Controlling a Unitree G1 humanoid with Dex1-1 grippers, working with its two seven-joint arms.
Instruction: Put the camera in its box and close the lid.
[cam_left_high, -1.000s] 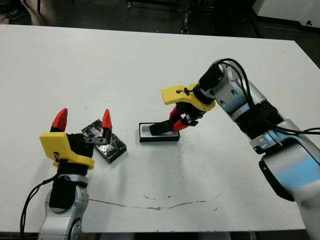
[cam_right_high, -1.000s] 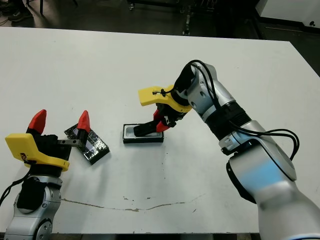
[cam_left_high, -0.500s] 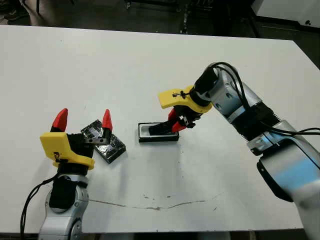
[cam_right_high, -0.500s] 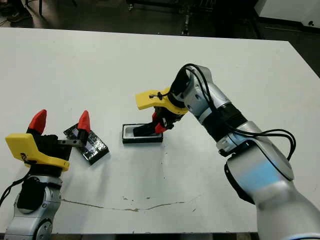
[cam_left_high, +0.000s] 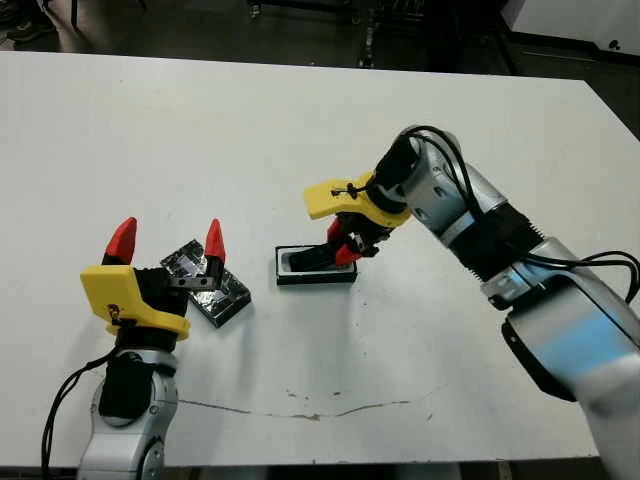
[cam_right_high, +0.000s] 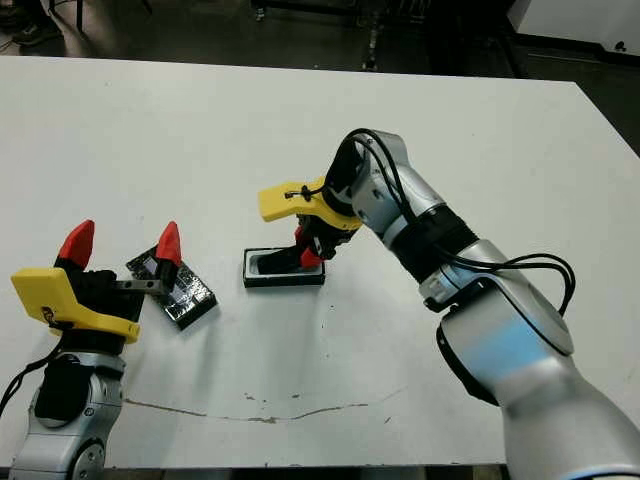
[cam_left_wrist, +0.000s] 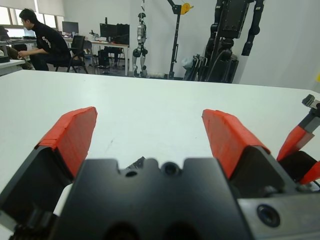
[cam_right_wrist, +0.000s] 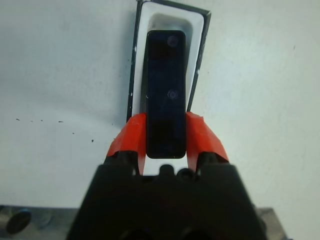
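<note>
Moved: right gripper (cam_left_high: 343, 249) has shifted along the box (cam_left_high: 316, 267).
Right wrist view: fingers pinch the camera (cam_right_wrist: 165, 93) (lengthwise over tray).
Left gripper (cam_left_high: 167, 243): spread, raised.

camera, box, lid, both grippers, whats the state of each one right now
camera: held by the right gripper, lined up over the box
box: open, on the table
lid: off the box, lying by the left gripper
right gripper: shut on the camera
left gripper: open, empty

The right end effector (cam_right_wrist: 166, 137) grips the camera (cam_right_wrist: 166, 92) over the box (cam_right_wrist: 200, 50).
</note>
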